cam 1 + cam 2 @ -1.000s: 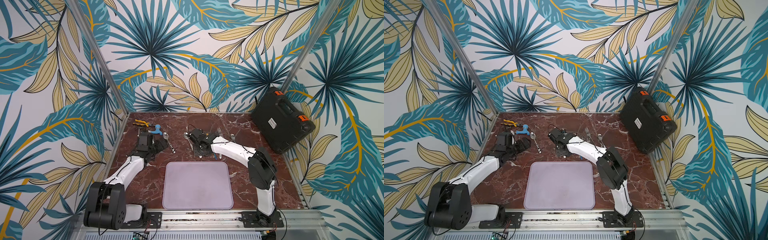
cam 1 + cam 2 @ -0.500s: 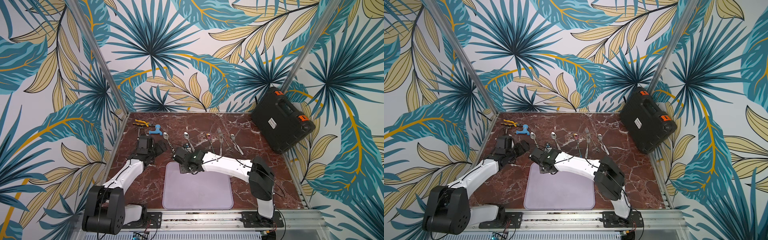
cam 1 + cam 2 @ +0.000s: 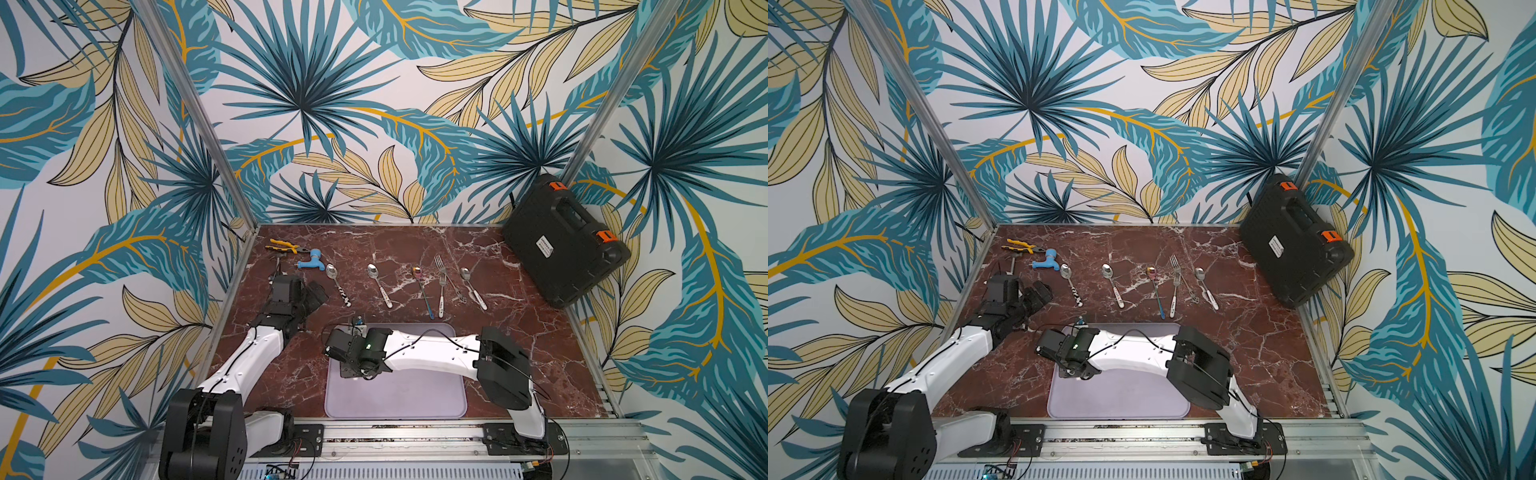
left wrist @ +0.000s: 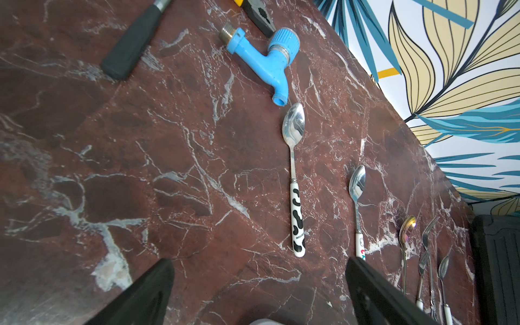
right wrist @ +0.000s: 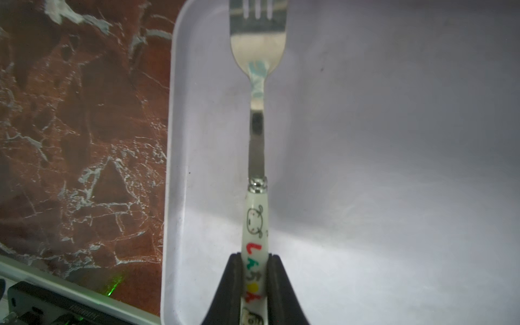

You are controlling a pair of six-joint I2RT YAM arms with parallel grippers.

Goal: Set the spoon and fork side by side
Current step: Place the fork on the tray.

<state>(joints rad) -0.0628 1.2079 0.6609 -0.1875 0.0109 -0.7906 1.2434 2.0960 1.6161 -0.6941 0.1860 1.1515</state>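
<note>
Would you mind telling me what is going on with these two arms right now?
The right gripper is shut on a fork with a white cartoon-printed handle, holding it over the lavender tray near one edge. The left gripper hangs open over the marble table, close to the cow-patterned spoon. Other cutlery lies in a row farther back. No spoon sits beside the fork yet.

Both top views are bright, evenly lit. The right wrist view is dim and hazy, the fork [image 5: 256,135] slightly blurred.
</note>
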